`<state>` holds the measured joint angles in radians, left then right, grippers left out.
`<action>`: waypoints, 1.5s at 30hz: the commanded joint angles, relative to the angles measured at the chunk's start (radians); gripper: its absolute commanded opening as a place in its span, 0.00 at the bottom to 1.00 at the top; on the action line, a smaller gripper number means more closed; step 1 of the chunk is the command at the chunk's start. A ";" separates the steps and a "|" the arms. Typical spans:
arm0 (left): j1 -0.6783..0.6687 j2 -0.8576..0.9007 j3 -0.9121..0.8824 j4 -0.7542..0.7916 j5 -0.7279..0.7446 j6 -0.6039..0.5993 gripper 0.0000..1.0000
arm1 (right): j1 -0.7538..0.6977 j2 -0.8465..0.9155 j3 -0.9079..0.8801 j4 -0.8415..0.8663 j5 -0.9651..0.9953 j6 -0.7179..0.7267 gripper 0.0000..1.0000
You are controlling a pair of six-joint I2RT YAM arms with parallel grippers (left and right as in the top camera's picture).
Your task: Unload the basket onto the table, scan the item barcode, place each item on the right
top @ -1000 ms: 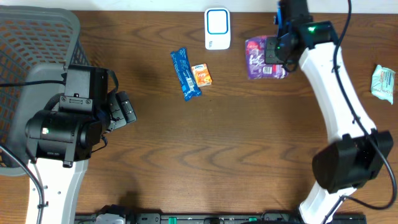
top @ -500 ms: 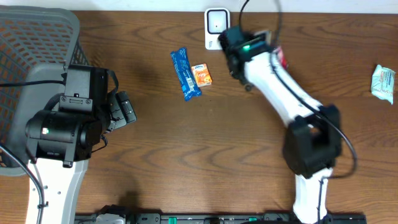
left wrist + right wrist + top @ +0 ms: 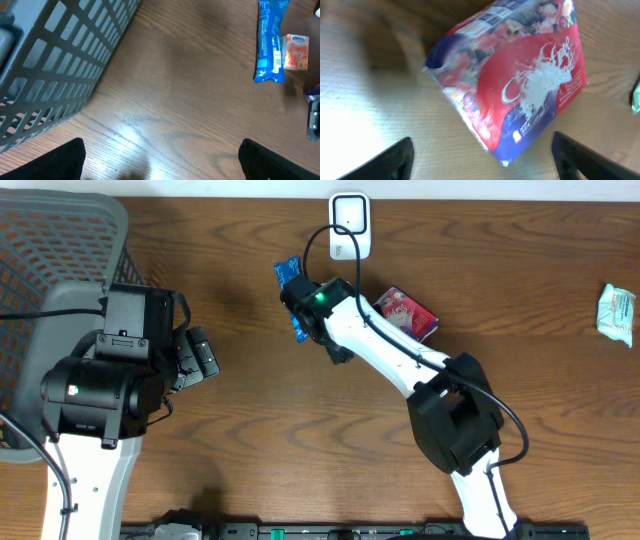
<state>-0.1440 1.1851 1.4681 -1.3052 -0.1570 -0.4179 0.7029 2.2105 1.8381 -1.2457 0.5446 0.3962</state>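
A red and purple snack packet [image 3: 406,313] lies loose on the wooden table, right of and below the white barcode scanner [image 3: 350,225] at the back edge. In the right wrist view the packet [image 3: 520,85] lies flat just beyond my right gripper [image 3: 482,150], whose fingers stand wide open and touch nothing. From above, my right arm [image 3: 380,345] reaches left over the table, its wrist beside a blue packet [image 3: 288,273]. My left gripper [image 3: 162,162] is open over bare wood near the basket.
A grey mesh basket [image 3: 60,260] fills the back left corner. The blue packet [image 3: 270,45] and a small orange packet [image 3: 295,52] lie side by side left of the scanner. A white-green packet [image 3: 618,312] sits at the far right edge.
My right gripper opened and let go of the packet, which now lies red side up nearer the middle. The right arm swung left past the scanner. The left arm stayed still.
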 commanded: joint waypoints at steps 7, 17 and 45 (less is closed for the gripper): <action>0.005 0.005 0.009 -0.004 -0.011 0.006 0.98 | -0.170 -0.087 0.221 -0.042 -0.109 -0.140 0.99; 0.005 0.005 0.009 -0.004 -0.011 0.006 0.98 | -0.615 -0.064 0.133 0.081 -1.057 -0.622 0.99; 0.005 0.005 0.009 -0.004 -0.011 0.006 0.98 | -0.688 -0.064 -0.389 0.407 -1.311 -0.584 0.31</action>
<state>-0.1440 1.1858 1.4681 -1.3052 -0.1570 -0.4179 -0.0044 2.1391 1.4578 -0.7895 -0.7391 -0.2047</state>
